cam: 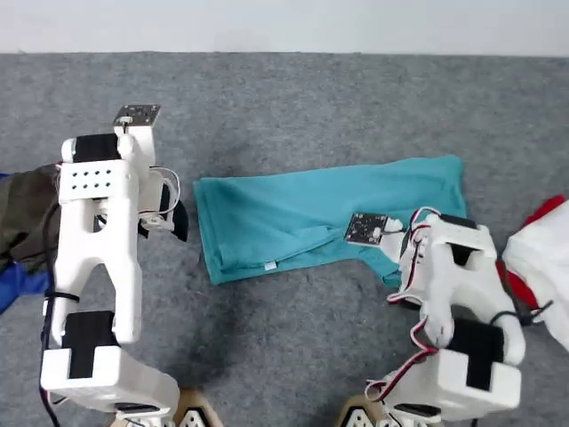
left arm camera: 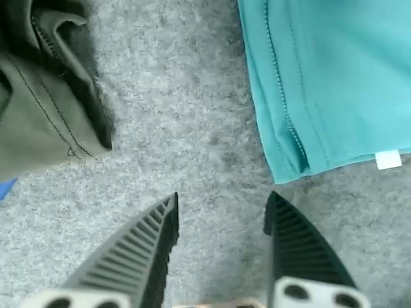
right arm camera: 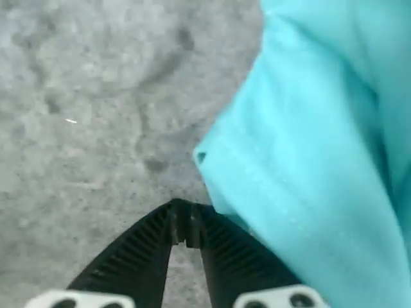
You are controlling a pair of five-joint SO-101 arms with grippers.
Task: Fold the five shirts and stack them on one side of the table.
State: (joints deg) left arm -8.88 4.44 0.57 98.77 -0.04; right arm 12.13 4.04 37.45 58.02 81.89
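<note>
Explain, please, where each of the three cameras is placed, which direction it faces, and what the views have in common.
High view: fixed above the table, facing down; shows the left arm, the right arm and the teal shirt between them.
Left wrist view: on the left arm, facing down at the table; its own open hand shows, with a dark shirt.
Right wrist view: on the right arm, facing down; its own shut hand shows.
Shared: every view holds the teal shirt.

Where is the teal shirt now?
In the high view, the teal shirt lies mid-table, right of the olive garment; the right gripper is beside its near edge.
</note>
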